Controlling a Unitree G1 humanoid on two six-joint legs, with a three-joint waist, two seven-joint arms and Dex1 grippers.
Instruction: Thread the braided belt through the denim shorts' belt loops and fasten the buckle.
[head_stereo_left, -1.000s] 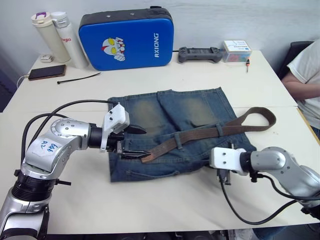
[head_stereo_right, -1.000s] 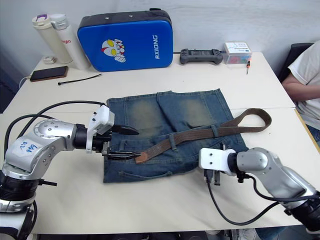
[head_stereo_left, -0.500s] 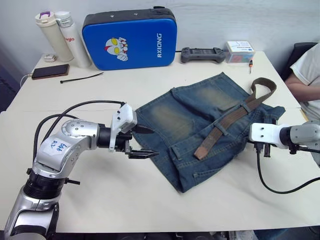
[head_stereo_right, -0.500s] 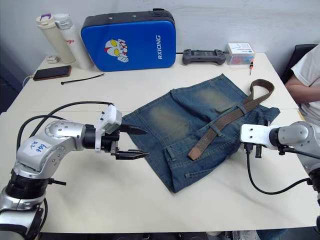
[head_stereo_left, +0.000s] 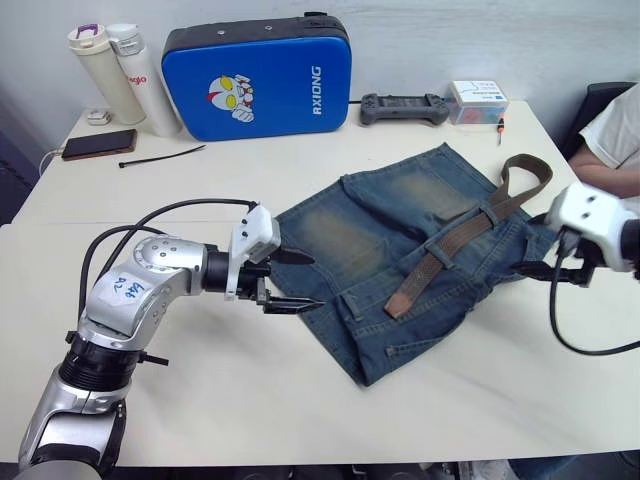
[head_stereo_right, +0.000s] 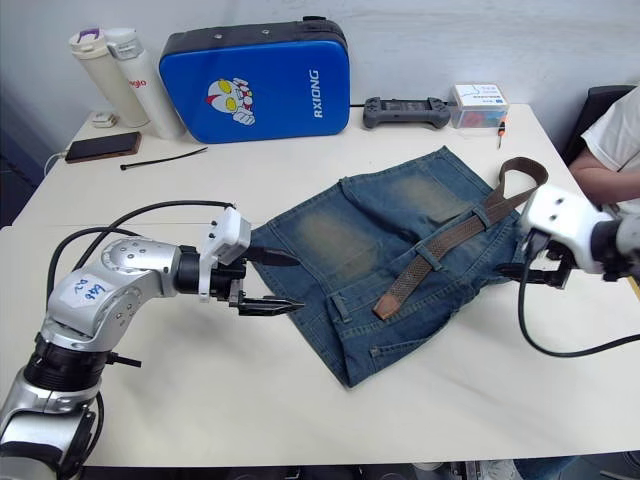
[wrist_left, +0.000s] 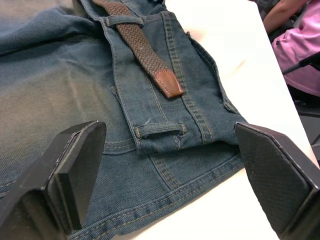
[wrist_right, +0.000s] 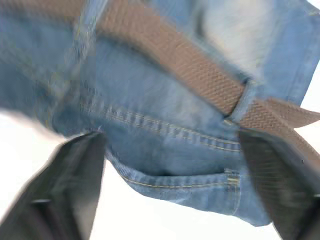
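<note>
White table (head_stereo_left: 200, 400) against a pale wall; denim shorts (head_stereo_left: 400, 250) lie skewed across its middle, waistband toward the near right side, legs toward the far side. Braided belt (head_stereo_left: 455, 248) runs diagonally along the waistband, passing under at least two belt loops (head_stereo_left: 438, 257); its tan leather tip lies free on the denim near the centre, and the far end curls into a loop by the right table edge. Buckle not discernible.

Left gripper (head_stereo_left: 290, 282) hovers just beside the shorts' left edge, fingers spread apart, holding nothing; left wrist view shows an unthreaded loop between its fingers (wrist_left: 75, 165). Right gripper (head_stereo_right: 540, 272) is raised at the shorts' right edge, fingers apart, nothing between them; right wrist view shows belt and denim beyond the tips.

Containers along the far edge: blue case (head_stereo_left: 255, 75) standing zipped shut, contents not visible; two capped white bottles (head_stereo_left: 120, 75) at far left; small clear box (head_stereo_left: 477, 100) at far right, contents too small to tell. Phone (head_stereo_left: 96, 144), black cable tie (head_stereo_left: 160, 156) and game controller (head_stereo_left: 403, 107) also lie there
</note>
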